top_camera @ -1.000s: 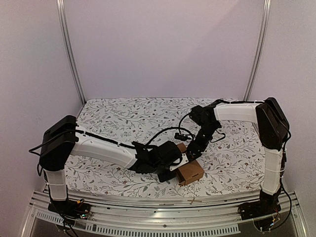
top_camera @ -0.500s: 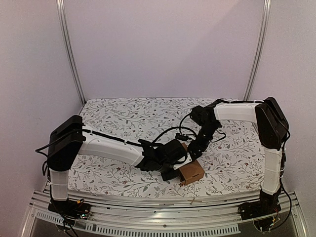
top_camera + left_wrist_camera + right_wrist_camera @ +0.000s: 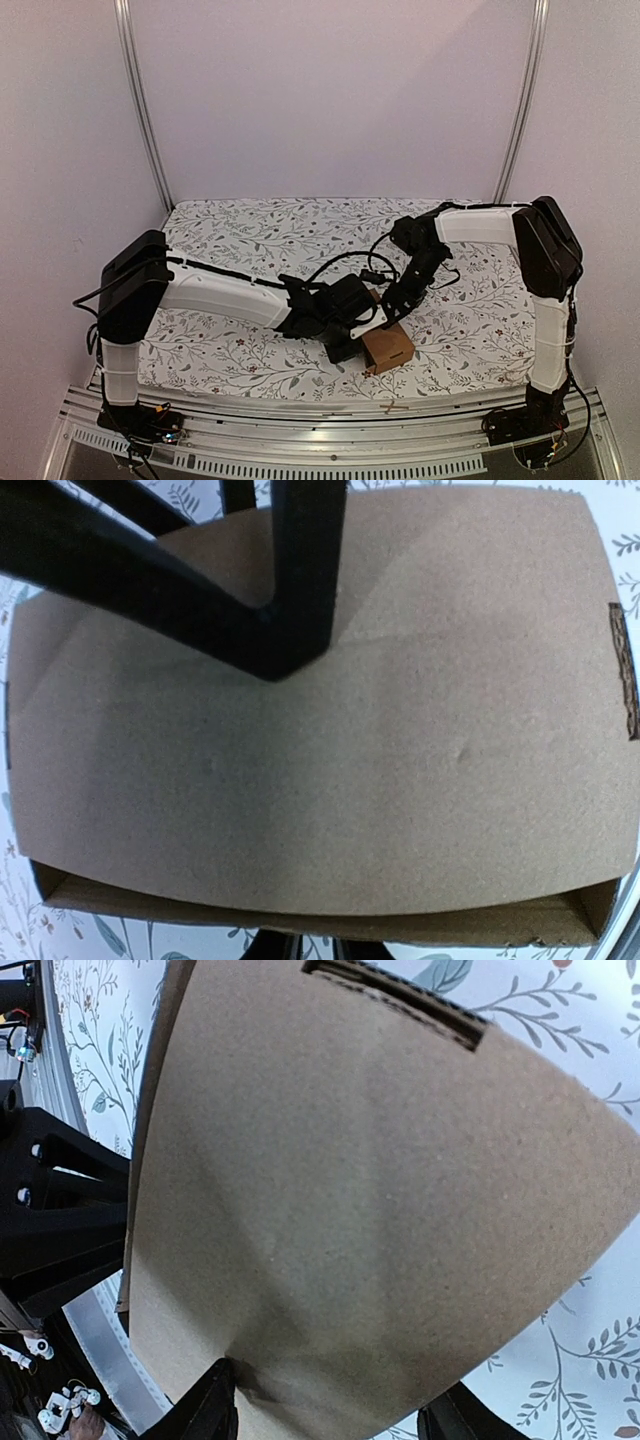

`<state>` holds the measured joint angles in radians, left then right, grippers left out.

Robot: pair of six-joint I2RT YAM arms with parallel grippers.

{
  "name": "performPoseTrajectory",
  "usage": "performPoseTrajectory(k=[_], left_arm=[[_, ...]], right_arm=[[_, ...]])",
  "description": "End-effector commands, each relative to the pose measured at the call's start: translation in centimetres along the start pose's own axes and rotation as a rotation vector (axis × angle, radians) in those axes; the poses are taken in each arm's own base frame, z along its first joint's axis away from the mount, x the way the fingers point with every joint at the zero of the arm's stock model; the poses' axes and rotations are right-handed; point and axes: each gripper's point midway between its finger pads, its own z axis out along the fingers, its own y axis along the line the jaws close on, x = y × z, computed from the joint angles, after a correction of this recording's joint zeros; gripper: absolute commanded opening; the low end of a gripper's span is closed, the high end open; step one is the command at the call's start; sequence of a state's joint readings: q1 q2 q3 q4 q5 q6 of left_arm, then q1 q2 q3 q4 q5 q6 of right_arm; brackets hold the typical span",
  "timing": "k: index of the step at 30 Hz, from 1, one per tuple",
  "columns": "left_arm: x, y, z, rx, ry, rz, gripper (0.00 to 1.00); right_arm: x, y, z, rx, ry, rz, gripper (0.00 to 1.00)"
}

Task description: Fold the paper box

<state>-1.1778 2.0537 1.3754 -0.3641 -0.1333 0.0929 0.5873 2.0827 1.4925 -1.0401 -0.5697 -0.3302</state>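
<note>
The paper box [image 3: 388,347] sits close to the front edge of the table [image 3: 250,240], wedged between the 2 grippers. The nearest hazard is the left gripper [image 3: 348,348], which crowds the carton's left side. A sideways shove from there could slide the light carton toward the table's edge instead of closing it. Its wrist view shows only 2 dark tips at the bottom of the frame, with its fingers nearly together.

Just beyond, the right gripper [image 3: 330,1408] bears on the far side with its fingers [image 3: 215,1400] apart and cardboard filling the view between them. Pressing down off-centre there could crease the top panel [image 3: 330,780] or collapse a wall, and releasing too soon would probably let the panel spring up.

The carton is plain brown, unprinted and already box-shaped. The top panel bows slightly and is not seated, since a gap along 1 edge shows the inside wall. A cut slot [image 3: 395,1000] lies open near another edge.
</note>
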Motion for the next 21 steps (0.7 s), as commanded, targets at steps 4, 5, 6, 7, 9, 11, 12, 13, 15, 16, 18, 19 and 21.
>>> performPoseTrajectory(k=[4,5,6,7,9,11,12,13,15,16,18,19,21], left_arm=[[-4.2,-3.5,-1.4,0.092,-0.166,0.018,0.12],[-4.1,-3.8,-1.4,0.097,-0.160,0.026,0.12],[-3.9,-4.2,-1.4,0.103,-0.154,0.035,0.12],[-3.7,-4.6,-1.4,0.111,-0.150,0.044,0.12],[-3.5,-5.4,-1.5,0.129,-0.146,0.063,0.12],[-3.2,-6.0,-1.7,0.139,-0.141,0.078,0.12],[-3.1,-6.4,-1.8,0.147,-0.140,0.083,0.12],[-2.9,-6.8,-1.9,0.157,-0.139,0.089,0.12],[-2.8,-7.4,-2.0,0.170,-0.138,0.100,0.12],[-2.7,-7.6,-2.1,0.173,-0.138,0.104,0.12],[-2.8,-7.9,-2.0,0.176,-0.139,0.110,0.12],[-2.9,-8.0,-2.0,0.176,-0.142,0.109,0.12],[-3.2,-8.0,-1.9,0.176,-0.152,0.104,0.12]], right_arm=[[1.1,-2.1,3.5,0.033,0.068,0.033,0.59],[1.1,-2.1,3.5,0.035,0.069,0.032,0.59],[1.1,-2.2,3.5,0.036,0.069,0.034,0.59],[1.1,-2.3,3.5,0.037,0.069,0.035,0.59],[1.2,-2.3,3.5,0.037,0.070,0.038,0.59],[1.2,-2.5,3.5,0.039,0.068,0.043,0.59],[1.2,-2.5,3.5,0.039,0.069,0.044,0.59],[1.2,-2.6,3.5,0.039,0.069,0.047,0.59],[1.2,-2.6,3.6,0.037,0.070,0.050,0.59],[1.3,-2.7,3.6,0.035,0.071,0.051,0.59],[1.2,-2.7,3.7,0.035,0.071,0.050,0.59],[1.2,-2.7,3.7,0.035,0.071,0.051,0.59],[1.3,-2.7,3.7,0.033,0.071,0.053,0.59]])
